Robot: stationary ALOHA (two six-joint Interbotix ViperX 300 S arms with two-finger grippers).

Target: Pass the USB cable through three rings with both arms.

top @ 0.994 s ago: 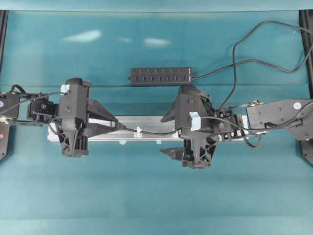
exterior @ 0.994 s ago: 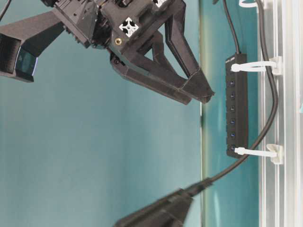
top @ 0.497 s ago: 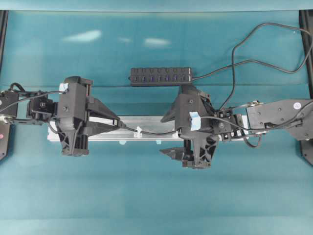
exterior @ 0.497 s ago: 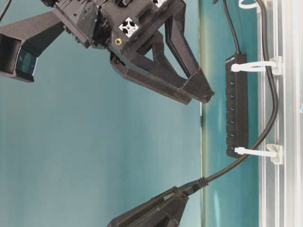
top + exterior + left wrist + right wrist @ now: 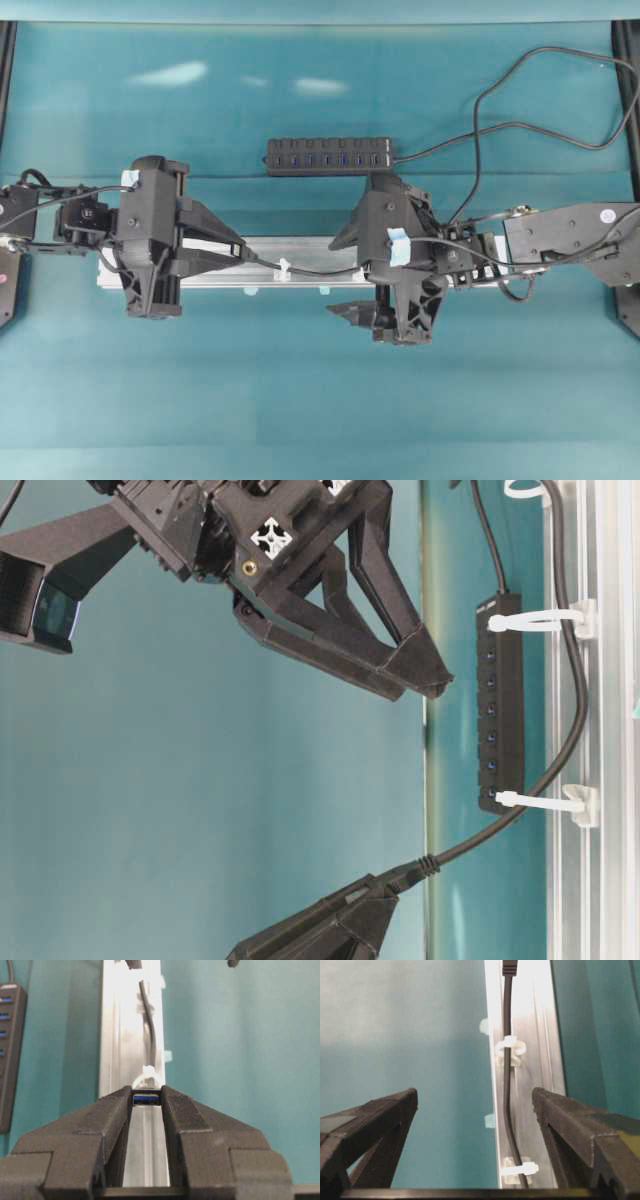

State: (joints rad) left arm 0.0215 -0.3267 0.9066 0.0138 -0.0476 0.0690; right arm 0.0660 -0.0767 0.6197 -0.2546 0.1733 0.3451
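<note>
Tension in the USB cable (image 5: 320, 270) explains most of what shows: the left hand (image 5: 147, 1105) has its fingers pinched narrowly on the plug, whose blue-tongued metal end peeps out between the tips, and it holds that end raised above the silver rail (image 5: 300, 245) so the cord rises in a shallow curve instead of lying slack. Seen from bench level, the cord (image 5: 560, 710) passes through two of the three rings (image 5: 545, 800) fixed upright along the rail, and runs toward a third loop at the rail's far end, though whether it goes through that one I cannot tell. The rail lifts the rings off the bench, probably so a plug can be fed through them sideways.

By contrast the right hand (image 5: 475, 1105) is spread wide with nothing in it, its fingers straddling the rail with the cord running between them, untouched. That reads as having let go so the other arm can draw the cord along. Beyond the rail, the black hub (image 5: 328, 156) lies apart with its own lead, not involved
</note>
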